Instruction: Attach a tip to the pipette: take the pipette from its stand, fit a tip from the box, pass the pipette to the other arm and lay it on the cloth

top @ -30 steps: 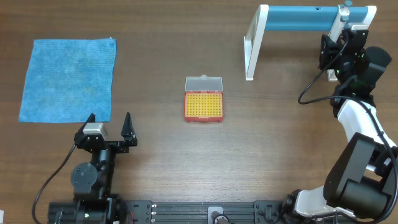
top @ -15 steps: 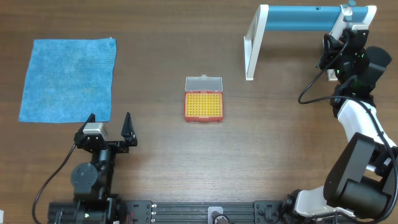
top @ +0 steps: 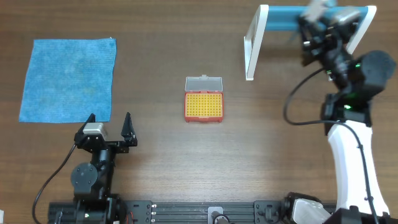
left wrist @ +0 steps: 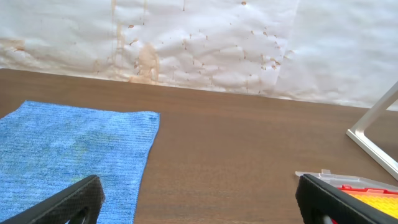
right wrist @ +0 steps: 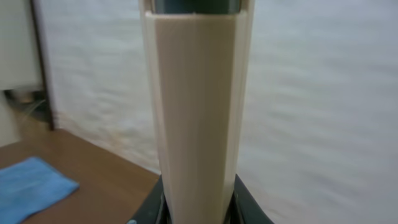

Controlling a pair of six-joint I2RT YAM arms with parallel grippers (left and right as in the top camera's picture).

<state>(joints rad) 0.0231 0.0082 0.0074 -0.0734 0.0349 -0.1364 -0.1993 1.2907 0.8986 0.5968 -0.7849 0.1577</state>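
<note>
Pipette (right wrist: 196, 112) is clamped in the right gripper (right wrist: 198, 210), long axis upright, crosswise to the fingers, up by the stand (top: 280, 18). Left gripper (top: 110, 121) rests beside the cloth (top: 67, 79), its 2 fingers spread.

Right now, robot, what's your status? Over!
Left jaws open, low beside the cloth. Right jaws shut on the pipette, up at the stand. Box open, nothing blocking it. Over.
</note>
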